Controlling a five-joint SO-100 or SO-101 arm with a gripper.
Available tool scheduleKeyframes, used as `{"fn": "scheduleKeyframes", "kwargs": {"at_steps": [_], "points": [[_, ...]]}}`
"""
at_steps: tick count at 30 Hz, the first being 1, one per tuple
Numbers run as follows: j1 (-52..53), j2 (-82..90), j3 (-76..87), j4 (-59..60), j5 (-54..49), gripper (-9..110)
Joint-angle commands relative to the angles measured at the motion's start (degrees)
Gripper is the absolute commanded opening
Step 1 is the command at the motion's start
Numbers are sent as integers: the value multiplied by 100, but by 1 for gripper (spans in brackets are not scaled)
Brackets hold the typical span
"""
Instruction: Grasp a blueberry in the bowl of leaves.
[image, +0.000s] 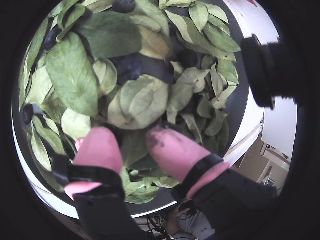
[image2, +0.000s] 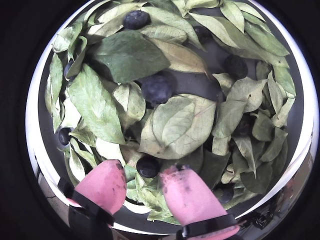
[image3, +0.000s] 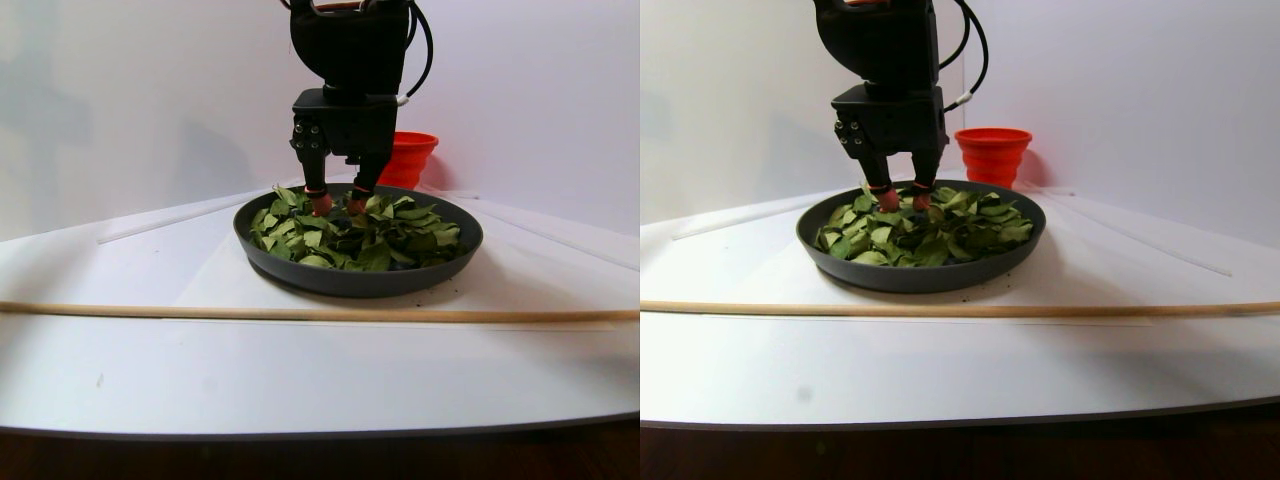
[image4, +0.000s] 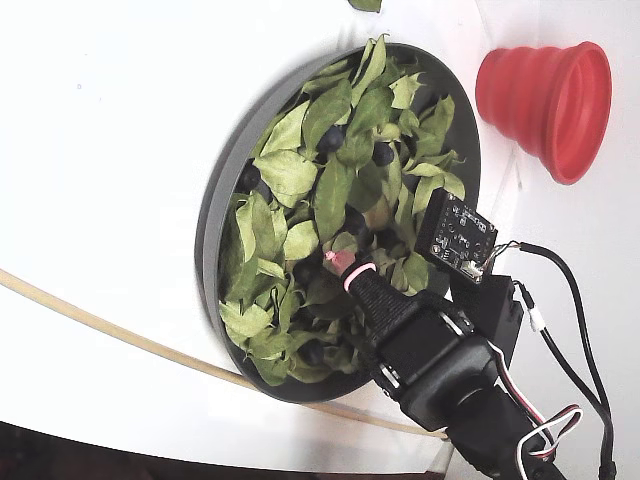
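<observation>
**A:** Where is the gripper (image2: 143, 181) now?

**B:** Down in the bowl (image3: 352, 281), its pink fingertips (image2: 102, 185) apart among the leaves (image2: 176, 125); in a wrist view a blueberry (image2: 148, 166) lies right between the two tips, neither clearly touching it; the jaws are spread, clamped on nothing.

**A:** The other wrist view shows that too?

**B:** No; there the gripper (image: 134, 145) straddles only leaves (image: 137, 100), and the berry between the tips is covered; a different, larger blueberry (image: 129, 66) shows ahead of the fingers, half under a leaf.

**A:** And from the side?

**B:** The stereo pair shows what the wrist cameras cannot: how low the tips sit, level with the leaf pile near the bowl's far rim; no berries can be made out there, too small and buried.

**A:** Anything else hidden?

**B:** In the fixed view only one pink tip (image4: 340, 262) shows; the other is behind the arm's black body; several dark berries peek between the leaves beyond it; how many lie underneath, I cannot tell.

**A:** What is around?

**B:** A red cup (image4: 552, 95) stands beyond the bowl, apart from the gripper; a thin wooden stick (image3: 300, 313) lies across the white table (image3: 200, 370) on the near side of the bowl; a small circuit board (image4: 456, 236) with wires hangs beside the wrist, covering part of the bowl's rim in the fixed view.
</observation>
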Motion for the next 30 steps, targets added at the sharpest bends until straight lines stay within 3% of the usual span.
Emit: {"fn": "scheduleKeyframes", "kwargs": {"at_steps": [1, 30], "points": [[-18, 211, -44, -62, -9, 13], [-9, -290, -114, -70, 79, 17]]}}
